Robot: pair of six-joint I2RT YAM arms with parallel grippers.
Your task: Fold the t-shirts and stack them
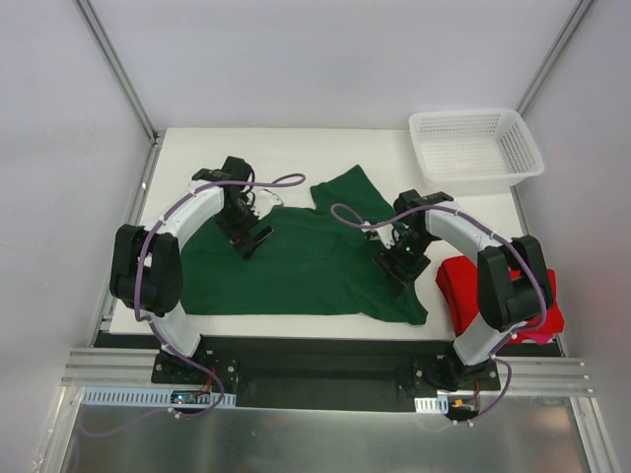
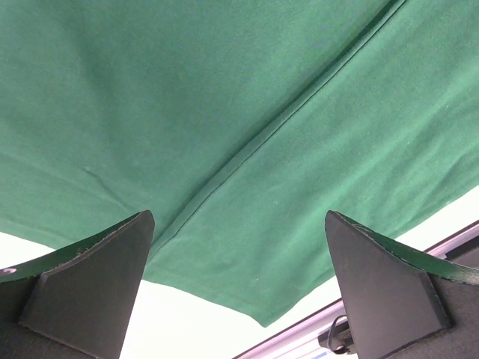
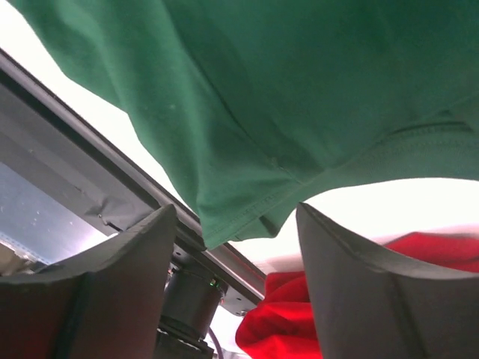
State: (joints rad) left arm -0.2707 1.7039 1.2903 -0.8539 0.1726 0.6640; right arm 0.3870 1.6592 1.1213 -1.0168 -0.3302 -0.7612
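Both hands hang spread and empty over the green shirt [image 1: 296, 271], which lies flat on the table [image 1: 197, 158] beneath them. The left gripper [image 1: 252, 241] sits above a seam. The right gripper [image 1: 396, 264] hovers by the shirt's near corner, with the red shirt [image 1: 455, 281] bunched just outside it. I'd worry the right one pinches only a thin hem, so the corner slips free mid-fold, or that its arm drags the red shirt along.
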